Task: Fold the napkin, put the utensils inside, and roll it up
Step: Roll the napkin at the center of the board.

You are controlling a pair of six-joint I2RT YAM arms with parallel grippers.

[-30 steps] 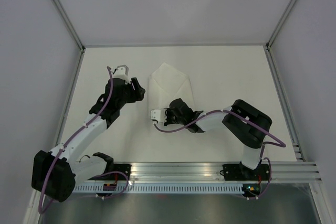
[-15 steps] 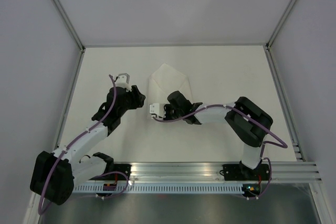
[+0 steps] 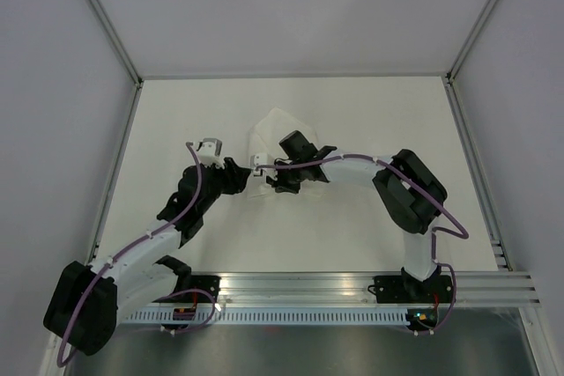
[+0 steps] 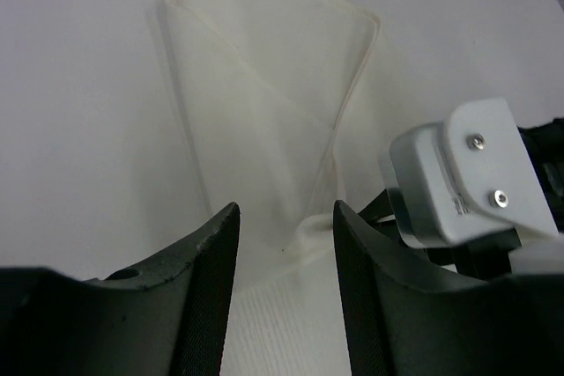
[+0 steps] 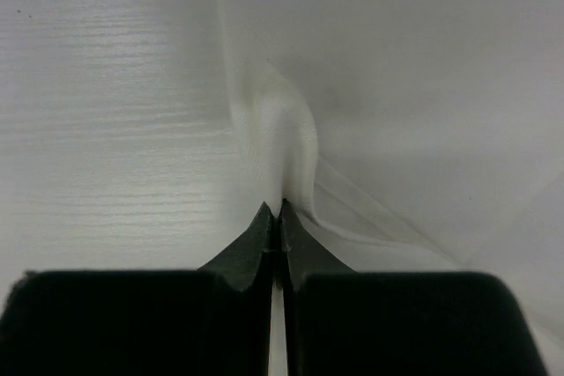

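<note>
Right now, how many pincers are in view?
2. The right pincer is shut on a pinched-up ridge of the soft white folded napkin; the left pincer, open, faces its corner right beside. Neither is hidden.

The left gripper point(image 4: 284, 217) fills the near edge of the view, its two dark fingers point(image 4: 207, 279) standing apart with a clear gap. Beyond them a folded white napkin point(image 4: 264, 94) lies on the white bench point(image 4: 79, 112), narrowing towards the fingers. Its near end puckers upward in line with the gap. To the right, a white housing point(image 4: 467, 173) with two screws hangs just beside the napkin's edge.
</note>
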